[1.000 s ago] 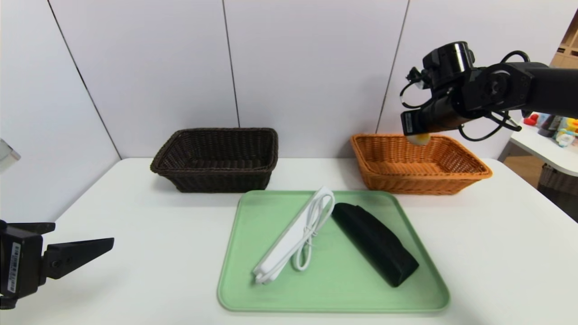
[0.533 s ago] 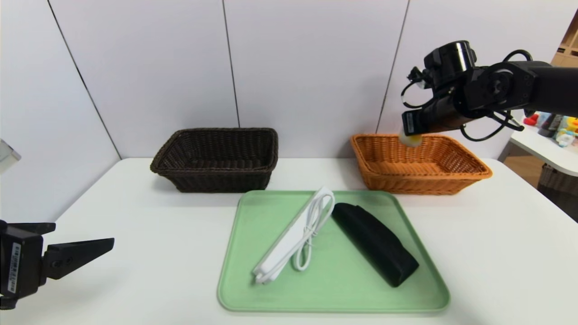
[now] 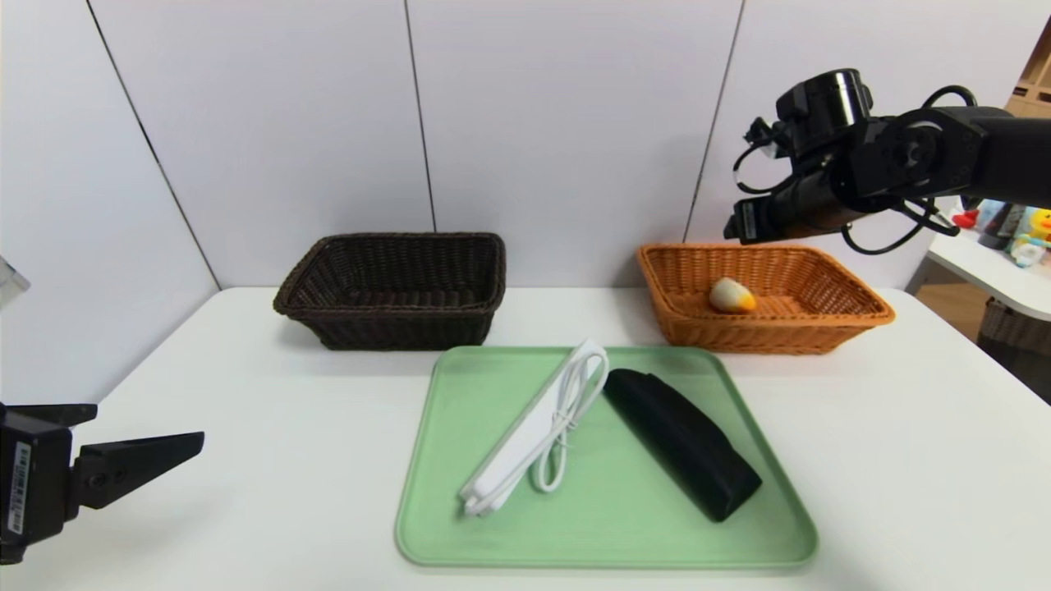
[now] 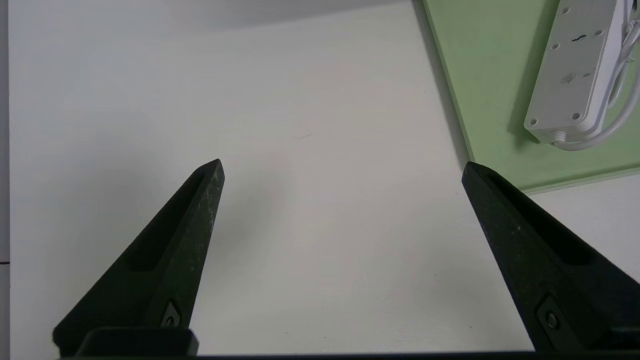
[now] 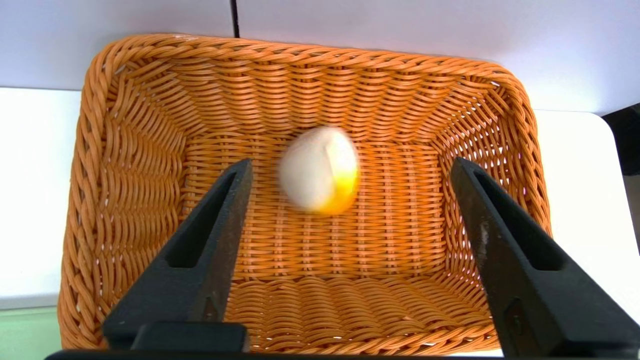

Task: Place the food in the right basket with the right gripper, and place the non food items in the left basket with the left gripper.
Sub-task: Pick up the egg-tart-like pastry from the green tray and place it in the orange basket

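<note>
Now, by size, from the biggest thing down:

Table (image 3: 246,377): white, carrying everything else; a pale panelled wall stands behind it.

Tray (image 3: 616,525): light green, lying at the near middle of the table, in front of the gap between the two baskets.

Dark basket (image 3: 394,289): brown wicker, at the far left of the table against the wall, well apart from the other basket.

Orange basket (image 3: 821,320): wicker, at the far right; its near rim sits just behind the tray's far right corner.

Right gripper (image 3: 735,232): hangs above the orange basket on the outstretched black arm, tilted forward and down — fingers spread wide, gripping nothing. In the right wrist view the two black fingers (image 5: 200,260) frame the basket floor from above.

Left gripper (image 3: 176,450): parked low at the near left, over bare table, well clear of the tray's left edge — jaws wide apart with nothing between them.

Black case (image 3: 681,443): a long dark pouch lying at a slant on the right half of the tray.

Power strip (image 3: 525,435): white, with its cord looped beside it, slanted on the tray's left half, just beside the case and not touching it.

Egg (image 3: 731,295): white with a yellow patch, lying loose on the floor of the orange basket, toward its left side, below the parted fingers.
</note>
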